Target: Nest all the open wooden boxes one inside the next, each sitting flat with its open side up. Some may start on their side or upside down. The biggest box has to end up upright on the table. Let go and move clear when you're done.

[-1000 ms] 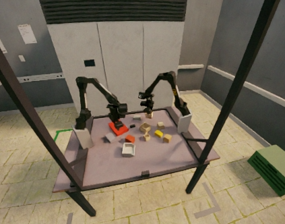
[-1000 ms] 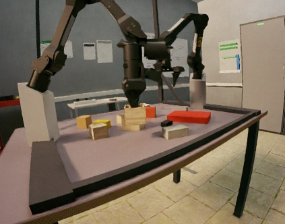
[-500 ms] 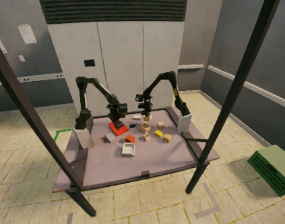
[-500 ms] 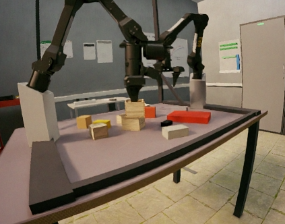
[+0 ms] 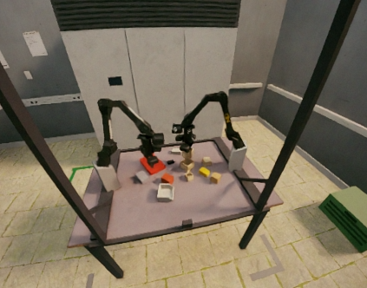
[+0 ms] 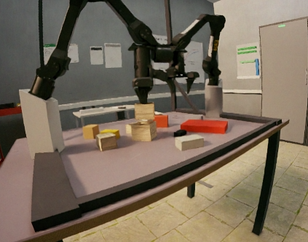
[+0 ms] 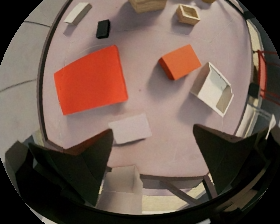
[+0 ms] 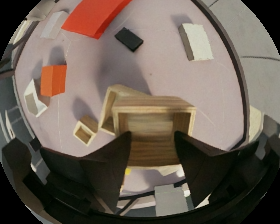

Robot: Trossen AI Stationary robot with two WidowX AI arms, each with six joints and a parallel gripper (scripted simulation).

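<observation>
The red slab (image 5: 157, 169) (image 6: 204, 126) (image 7: 91, 82) (image 8: 96, 17) lies apart from the large wooden box (image 5: 187, 165) (image 6: 144, 132) (image 7: 148, 4) (image 8: 108, 107), toward the left arm's side, with the spread, released left gripper (image 5: 153, 161) (image 6: 181, 87) (image 7: 153, 129) above the slab, holding nothing. The large wooden box stands on the table, open side up. Directly above it, the right gripper (image 5: 186, 148) (image 6: 144, 103) (image 8: 153, 135) is grasping a smaller wooden box (image 5: 187, 153) (image 6: 144, 111) (image 8: 156, 159), whose open side faces the wrist camera; whether the two boxes touch I cannot tell. The smallest open box (image 5: 189, 177) (image 7: 188, 14) (image 8: 85, 131) sits just beside the large one, un-nested.
</observation>
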